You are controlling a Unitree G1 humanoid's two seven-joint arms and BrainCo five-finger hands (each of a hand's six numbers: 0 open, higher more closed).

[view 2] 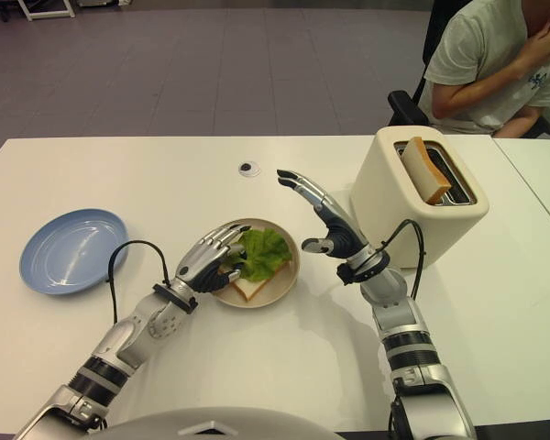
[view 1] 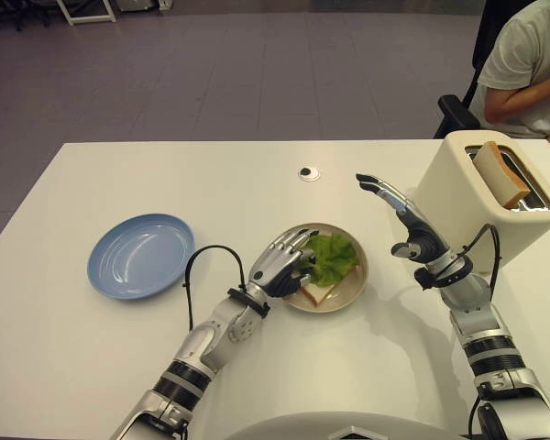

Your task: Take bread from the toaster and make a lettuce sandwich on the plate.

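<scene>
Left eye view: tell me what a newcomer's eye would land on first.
The cream toaster at the right edge of the table, one slice of bread standing up out of its slot. Next, the tan plate at the centre, with lettuce lying on a bread slice and the left robot hand at its left rim. The right robot hand is raised, fingers extended, between plate and toaster.

On plate [view 1: 357, 283], bread slice [view 1: 315, 294] mostly under lettuce [view 1: 333, 257]; second slice [view 1: 500, 174] lower part hidden inside toaster [view 1: 454, 197].
</scene>
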